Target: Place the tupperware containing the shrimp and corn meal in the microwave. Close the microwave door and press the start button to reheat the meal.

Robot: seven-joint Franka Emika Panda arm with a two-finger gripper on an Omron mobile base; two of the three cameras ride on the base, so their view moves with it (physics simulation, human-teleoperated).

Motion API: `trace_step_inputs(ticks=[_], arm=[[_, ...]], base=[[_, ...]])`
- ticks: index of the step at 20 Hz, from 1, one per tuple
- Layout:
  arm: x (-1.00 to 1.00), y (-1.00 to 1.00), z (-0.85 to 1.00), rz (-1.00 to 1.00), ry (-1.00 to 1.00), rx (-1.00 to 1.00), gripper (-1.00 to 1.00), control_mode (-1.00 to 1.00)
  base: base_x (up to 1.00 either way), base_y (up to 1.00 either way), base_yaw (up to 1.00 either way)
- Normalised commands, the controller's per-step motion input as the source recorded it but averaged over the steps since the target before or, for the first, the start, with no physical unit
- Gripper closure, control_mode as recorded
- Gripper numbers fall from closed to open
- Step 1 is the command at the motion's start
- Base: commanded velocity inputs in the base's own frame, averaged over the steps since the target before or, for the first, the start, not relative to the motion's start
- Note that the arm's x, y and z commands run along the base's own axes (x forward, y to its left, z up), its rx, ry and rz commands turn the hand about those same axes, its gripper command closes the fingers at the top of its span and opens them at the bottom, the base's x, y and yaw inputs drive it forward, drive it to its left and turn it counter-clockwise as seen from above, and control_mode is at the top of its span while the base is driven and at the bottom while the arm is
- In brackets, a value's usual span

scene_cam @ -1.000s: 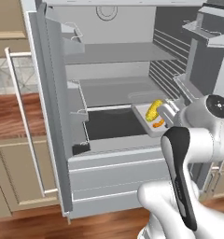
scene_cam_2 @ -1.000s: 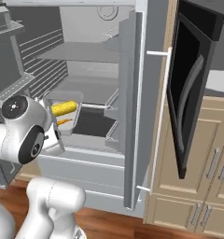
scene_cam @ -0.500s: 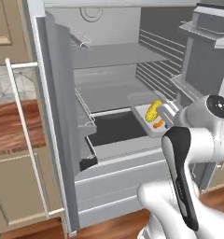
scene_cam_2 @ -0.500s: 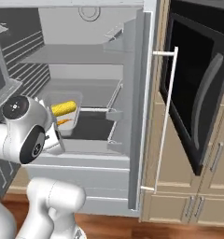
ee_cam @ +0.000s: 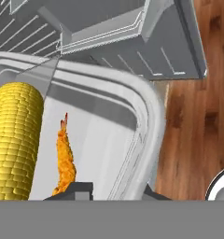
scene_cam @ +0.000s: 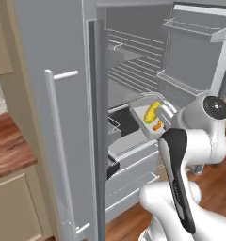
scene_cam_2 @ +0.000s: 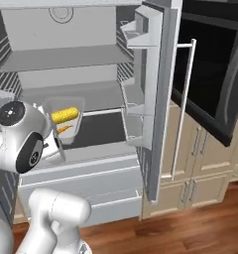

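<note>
The tupperware [scene_cam: 144,114] [scene_cam_2: 66,106] [ee_cam: 144,112] is a clear shallow container hanging in the air in front of the open fridge. In it lie a yellow corn cob [scene_cam: 152,111] [scene_cam_2: 65,115] [ee_cam: 15,140] and an orange shrimp [scene_cam: 157,125] [scene_cam_2: 64,129] [ee_cam: 65,158]. My gripper [ee_cam: 114,191] [scene_cam: 165,117] [scene_cam_2: 56,141] is shut on the tupperware's near rim, one fingertip inside and one outside. The microwave [scene_cam_2: 212,59] is at the right, and its black glass door [scene_cam_2: 210,106] with a curved grey handle [scene_cam_2: 233,82] stands swung open.
The grey fridge is open. One of its doors [scene_cam: 63,117] stands close on the left, the other [scene_cam_2: 155,99], with shelves and a long handle [scene_cam_2: 183,109], stands between the tupperware and the microwave. The fridge drawers below are shut. Beige cabinets [scene_cam_2: 195,154] stand under the microwave, above a wood floor [ee_cam: 193,116].
The whole picture has shifted in both base views, so the base has moved. The tupperware stays in my gripper at the same place relative to the arm.
</note>
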Motion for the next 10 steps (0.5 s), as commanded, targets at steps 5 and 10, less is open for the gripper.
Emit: trace_step_inputs(ticks=[5,10], arm=[[0.00,0.00,0.00,0.00,0.00,0.00,1.00,1.00],[0.00,0.00,0.00,0.00,0.00,0.00,1.00,1.00]], base=[[-0.54,0.00,-0.76],[-0.49,0.04,-0.83]])
